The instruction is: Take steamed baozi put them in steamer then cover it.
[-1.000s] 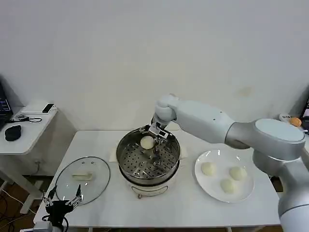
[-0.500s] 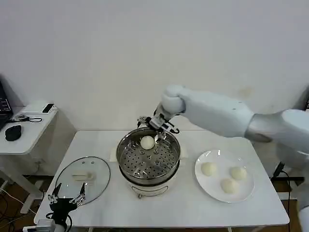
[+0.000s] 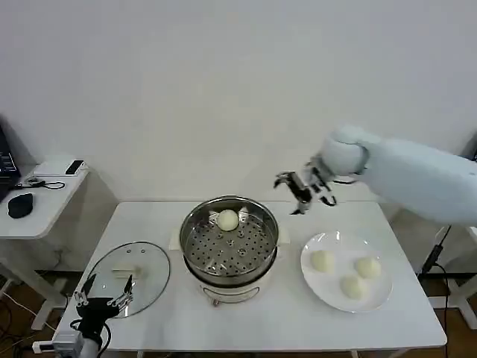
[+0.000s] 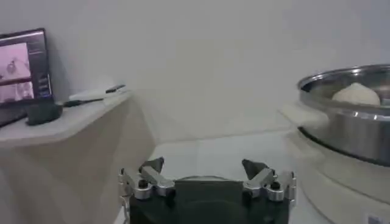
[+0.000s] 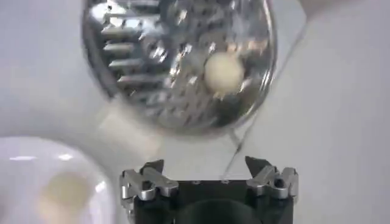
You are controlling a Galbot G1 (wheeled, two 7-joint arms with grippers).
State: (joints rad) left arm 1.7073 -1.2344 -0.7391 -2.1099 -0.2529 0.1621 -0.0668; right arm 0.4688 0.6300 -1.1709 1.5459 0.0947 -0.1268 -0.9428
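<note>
Since the earlier frames my right gripper has pulled up and out of the round shiny stainless-steel steamer, leaving one small cream-white baozi on the perforated tray near the back wall. R gripper now hangs in the air between steamer and flat white plate, fingers spread wide, nothing in them. In the right wrist view the same gripper sits w/ the steamer and the dropped bun ahead of its tips, well apart, and the plate rim off to one side.

Three more round cream-white buns lie on the plate, below and to the right of the R gripper, none touched.

Left gripper hangs raised at the near table edge, fingers wide, empty, just by the near rim of the round clear glass cover w/ its whitish bar handle; cover lies flat on the white table, beside the steamer. Left wrist view: gripper open, steamer wall off to its side w/ the bun peeking over the rim.
</note>
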